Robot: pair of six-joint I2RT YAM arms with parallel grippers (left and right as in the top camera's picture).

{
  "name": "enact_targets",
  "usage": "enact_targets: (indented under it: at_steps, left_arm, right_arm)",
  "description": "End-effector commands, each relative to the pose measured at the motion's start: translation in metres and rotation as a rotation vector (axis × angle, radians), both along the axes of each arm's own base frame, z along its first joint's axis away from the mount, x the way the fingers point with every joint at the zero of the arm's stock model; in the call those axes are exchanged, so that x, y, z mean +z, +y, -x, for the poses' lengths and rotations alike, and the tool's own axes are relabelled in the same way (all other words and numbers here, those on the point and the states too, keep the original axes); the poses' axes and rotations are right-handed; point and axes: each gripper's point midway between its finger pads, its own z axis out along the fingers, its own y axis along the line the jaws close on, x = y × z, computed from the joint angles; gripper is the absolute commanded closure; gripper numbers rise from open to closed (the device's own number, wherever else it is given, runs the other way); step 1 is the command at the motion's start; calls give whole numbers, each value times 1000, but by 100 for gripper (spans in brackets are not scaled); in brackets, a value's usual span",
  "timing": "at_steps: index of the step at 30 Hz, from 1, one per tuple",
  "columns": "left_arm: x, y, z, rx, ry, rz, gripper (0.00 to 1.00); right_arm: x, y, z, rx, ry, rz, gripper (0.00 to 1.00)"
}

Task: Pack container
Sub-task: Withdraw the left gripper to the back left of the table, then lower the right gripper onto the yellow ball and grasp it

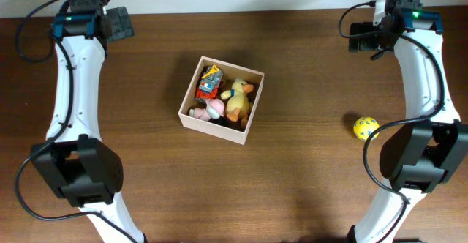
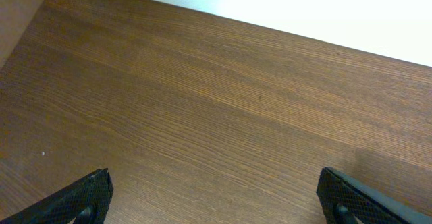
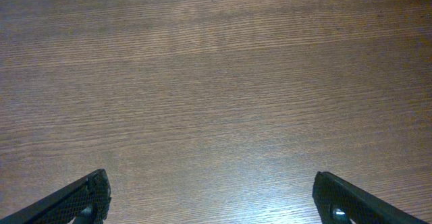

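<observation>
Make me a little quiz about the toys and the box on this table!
1. True or false: the small yellow ball lies inside the square cream-walled container.
2. Which toy is in the container? A) yellow plush duck B) green car C) blue block
3. Fill in: the left hand and the right hand are both ____.
Key: 1 false, it lies on the table; 2 A; 3 open.

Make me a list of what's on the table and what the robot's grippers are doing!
container: middle of the table, open top
inside: yellow duck, orange toy, pink toy
outside: yellow ball, on the table to the container's right
left gripper: open, empty, over bare table
right gripper: open, empty, over bare table
</observation>
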Motion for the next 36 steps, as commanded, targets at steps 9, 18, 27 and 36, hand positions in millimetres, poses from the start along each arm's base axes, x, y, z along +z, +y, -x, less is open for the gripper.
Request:
enact_targets:
  at_steps: [9,18,27,36]
  left_arm:
    - [2,0,1,20,-4,1,1]
    - [2,0,1,20,-4,1,1]
    - [2,0,1,20,-4,1,1]
    - [2,0,1,20,-4,1,1]
  right_arm:
    - [-6,9,11,-16,51,-64,1]
    - [-32,-3,64,-207,257,-78,1]
    - [-86,-15,110,-299,424,-186,1]
    - [-122,-14,143,-310,532,-240,1]
